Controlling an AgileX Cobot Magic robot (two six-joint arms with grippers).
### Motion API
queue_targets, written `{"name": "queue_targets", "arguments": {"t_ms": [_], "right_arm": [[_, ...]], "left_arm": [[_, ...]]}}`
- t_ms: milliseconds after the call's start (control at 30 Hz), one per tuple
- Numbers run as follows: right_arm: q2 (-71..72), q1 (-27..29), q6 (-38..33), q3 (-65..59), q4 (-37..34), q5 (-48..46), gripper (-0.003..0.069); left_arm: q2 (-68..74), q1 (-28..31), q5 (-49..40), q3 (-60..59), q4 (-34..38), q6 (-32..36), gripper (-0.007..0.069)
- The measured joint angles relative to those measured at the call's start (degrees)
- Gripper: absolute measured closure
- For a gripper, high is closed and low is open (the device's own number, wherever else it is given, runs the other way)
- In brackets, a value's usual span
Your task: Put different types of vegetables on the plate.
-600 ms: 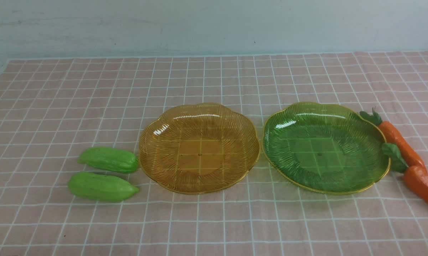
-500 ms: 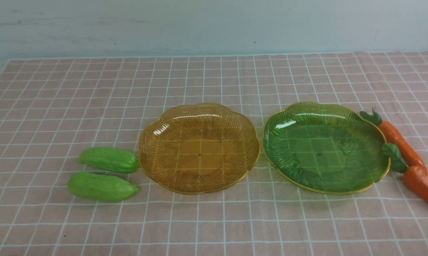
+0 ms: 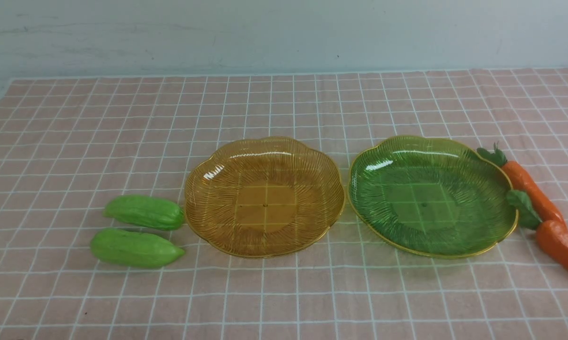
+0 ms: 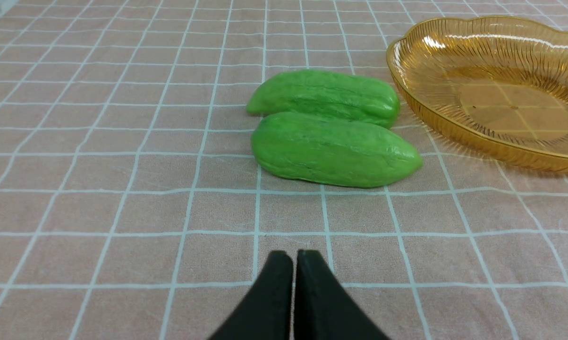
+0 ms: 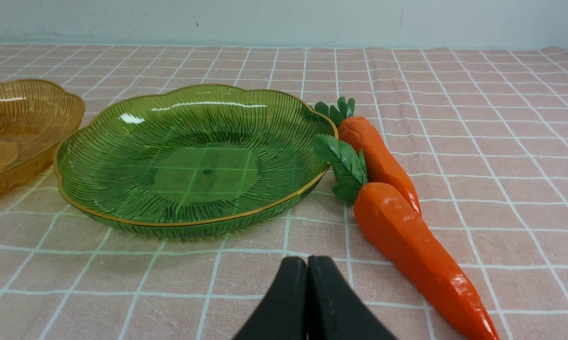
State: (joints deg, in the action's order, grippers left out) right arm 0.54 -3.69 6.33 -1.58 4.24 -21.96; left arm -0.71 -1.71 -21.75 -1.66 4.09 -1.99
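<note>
Nothing lifted so far: the far gourd (image 3: 144, 212) and near gourd (image 3: 135, 248) lie on the cloth just left of the amber plate (image 3: 203, 189), while the far carrot (image 3: 531, 186) and near carrot (image 3: 562, 248) hug the green plate (image 3: 368, 184) on its right (both plates bare). Left gripper (image 4: 294, 255) hangs low before the gourds, jaws pressed together, empty; right gripper (image 5: 307, 260) likewise facing the carrots. Opening step, I'd say: next, spread the jaws and drop across one vegetable's middle

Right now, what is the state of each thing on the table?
amber plate, empty
green plate, empty
far gourd, lying on cloth
near gourd, lying on cloth
far carrot, lying on cloth
near carrot, lying on cloth
left hand, shut, empty
right hand, shut, empty
</note>
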Motion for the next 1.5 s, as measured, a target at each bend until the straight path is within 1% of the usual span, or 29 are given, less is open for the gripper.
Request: {"name": "queue_targets", "arguments": {"t_ms": [900, 967, 1000, 1033, 1100, 1167, 1200, 1233, 1267, 1300, 1367, 1500], "right_arm": [[0.00, 0.00, 0.60, 0.00, -0.34, 0.00, 0.0675], [0.00, 0.00, 2.71, 0.00, -2.78, 0.13, 0.0675], [0.00, 0.00, 4.69, 0.00, -5.44, 0.24, 0.0675], [0.00, 0.00, 8.14, 0.00, -10.37, 0.56, 0.0675], [0.00, 0.00, 11.57, 0.00, -15.67, 1.00, 0.0675], [0.00, 0.00, 16.04, 0.00, -24.00, 1.72, 0.0675], [0.00, 0.00, 17.15, 0.00, -26.68, 1.79, 0.0675], [0.00, 0.00, 17.33, 0.00, -27.28, 1.79, 0.0675], [0.00, 0.00, 18.62, 0.00, -31.99, 1.98, 0.0675], [0.00, 0.00, 18.73, 0.00, -32.37, 1.98, 0.0675], [0.00, 0.00, 19.64, 0.00, -35.27, 3.68, 0.0675], [0.00, 0.00, 19.69, 0.00, -36.48, 7.20, 0.0675]], "left_arm": [[0.00, 0.00, 0.00, 0.00, 0.00, 0.00, 0.0628], [0.00, 0.00, 0.00, 0.00, 0.00, 0.00, 0.0628], [0.00, 0.00, 0.00, 0.00, 0.00, 0.00, 0.0628], [0.00, 0.00, 0.00, 0.00, 0.00, 0.00, 0.0628], [0.00, 0.00, 0.00, 0.00, 0.00, 0.00, 0.0628], [0.00, 0.00, 0.00, 0.00, 0.00, 0.00, 0.0628], [0.00, 0.00, 0.00, 0.00, 0.00, 0.00, 0.0628], [0.00, 0.00, 0.00, 0.00, 0.00, 0.00, 0.0628], [0.00, 0.00, 0.00, 0.00, 0.00, 0.00, 0.0628], [0.00, 0.00, 0.00, 0.00, 0.00, 0.00, 0.0628], [0.00, 0.00, 0.00, 0.00, 0.00, 0.00, 0.0628], [0.00, 0.00, 0.00, 0.00, 0.00, 0.00, 0.0628]]}}
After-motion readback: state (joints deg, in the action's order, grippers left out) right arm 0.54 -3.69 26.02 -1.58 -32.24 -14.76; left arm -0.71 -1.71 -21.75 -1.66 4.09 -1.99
